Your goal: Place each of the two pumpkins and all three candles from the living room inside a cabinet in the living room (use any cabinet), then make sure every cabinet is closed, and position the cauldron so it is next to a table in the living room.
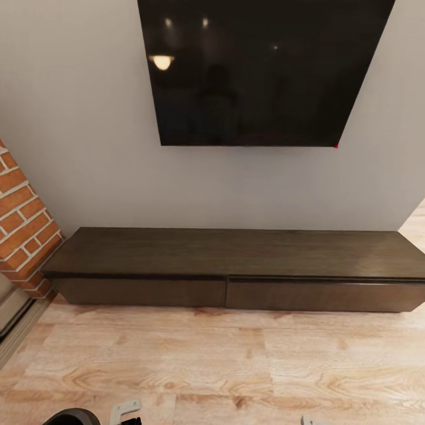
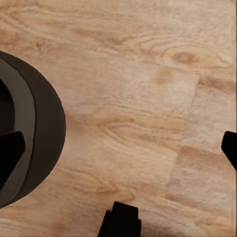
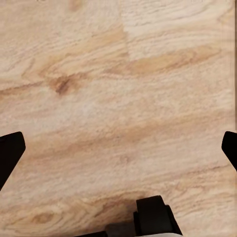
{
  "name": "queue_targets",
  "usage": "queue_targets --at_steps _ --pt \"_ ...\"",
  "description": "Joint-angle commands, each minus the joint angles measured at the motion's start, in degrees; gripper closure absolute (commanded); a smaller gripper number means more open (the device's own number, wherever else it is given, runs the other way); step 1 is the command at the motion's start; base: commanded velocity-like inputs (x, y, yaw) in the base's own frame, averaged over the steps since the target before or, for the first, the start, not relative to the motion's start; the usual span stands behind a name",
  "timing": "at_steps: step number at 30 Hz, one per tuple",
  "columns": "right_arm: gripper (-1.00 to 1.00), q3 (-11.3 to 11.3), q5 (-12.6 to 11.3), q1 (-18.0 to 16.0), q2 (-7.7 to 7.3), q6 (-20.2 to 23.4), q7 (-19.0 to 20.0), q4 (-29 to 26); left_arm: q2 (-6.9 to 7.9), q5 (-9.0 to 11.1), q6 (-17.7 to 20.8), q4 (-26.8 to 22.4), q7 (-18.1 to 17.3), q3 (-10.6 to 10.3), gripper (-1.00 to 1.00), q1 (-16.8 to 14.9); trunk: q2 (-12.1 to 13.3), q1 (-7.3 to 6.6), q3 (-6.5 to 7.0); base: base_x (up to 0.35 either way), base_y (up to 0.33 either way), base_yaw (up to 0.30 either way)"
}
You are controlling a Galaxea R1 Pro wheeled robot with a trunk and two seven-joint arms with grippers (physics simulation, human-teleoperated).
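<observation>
**Cabinet ahead, drawers closed**

You face the cabinet [image 1: 236, 268] against the wall, under the dark TV [image 1: 260, 71]; both drawer fronts sit flush. Bricks [image 1: 23, 218] stand at its left end. Your left gripper [image 2: 118, 148] and right gripper [image 3: 118, 150] hang spread and empty over the floor [image 1: 212, 360].

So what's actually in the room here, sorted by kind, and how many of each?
Dark-brown cabinet under the screen: 1, with 2 flat drawer fronts, both shut
Black wall screen: 1
Red brick column: 1
Dark round object on the wood floor, possibly the cauldron: 1
Total: 4 things
</observation>
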Motion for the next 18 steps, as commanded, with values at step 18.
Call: queue_targets --at_steps 18 --pt "-1.00 -18.37 -6.19 -0.09 -5.69 9.73 26.53 -8.18 2.50 6.28 54.17 -49.12 -44.31 13.83 -1.00 -0.10 -0.02 -0.01 -0.04 0.001 0.000 0.000"
